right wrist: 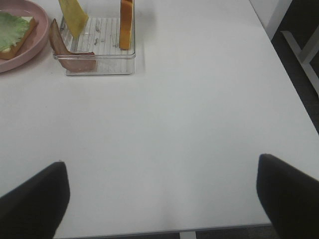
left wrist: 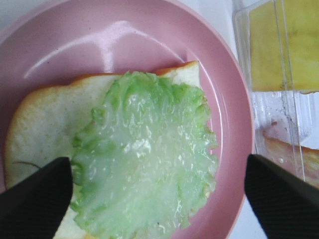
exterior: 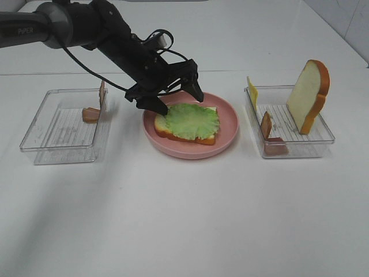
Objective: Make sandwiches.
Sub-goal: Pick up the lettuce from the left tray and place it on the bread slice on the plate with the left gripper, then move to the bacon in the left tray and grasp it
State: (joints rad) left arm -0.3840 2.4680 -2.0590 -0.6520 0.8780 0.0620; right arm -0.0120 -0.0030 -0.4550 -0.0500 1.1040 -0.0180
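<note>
A bread slice point(exterior: 162, 125) with green lettuce point(exterior: 191, 120) on top lies on the round pink plate point(exterior: 228, 113). My left gripper point(exterior: 177, 98) hangs open and empty just above the lettuce's back edge; the left wrist view shows the lettuce point(left wrist: 147, 159) on the bread point(left wrist: 47, 117) between the fingertips point(left wrist: 35, 199). The right clear tray point(exterior: 311, 138) holds an upright bread slice point(exterior: 309, 94), a yellow cheese square point(exterior: 252, 91) and bacon strips point(exterior: 270, 137). My right gripper point(right wrist: 162, 196) is open and empty over bare table, out of the exterior view.
A left clear tray point(exterior: 57, 135) holds bacon strips point(exterior: 94, 109). The right wrist view shows the right tray point(right wrist: 99, 62), the plate's edge point(right wrist: 30, 59) and the table's right edge point(right wrist: 291, 84).
</note>
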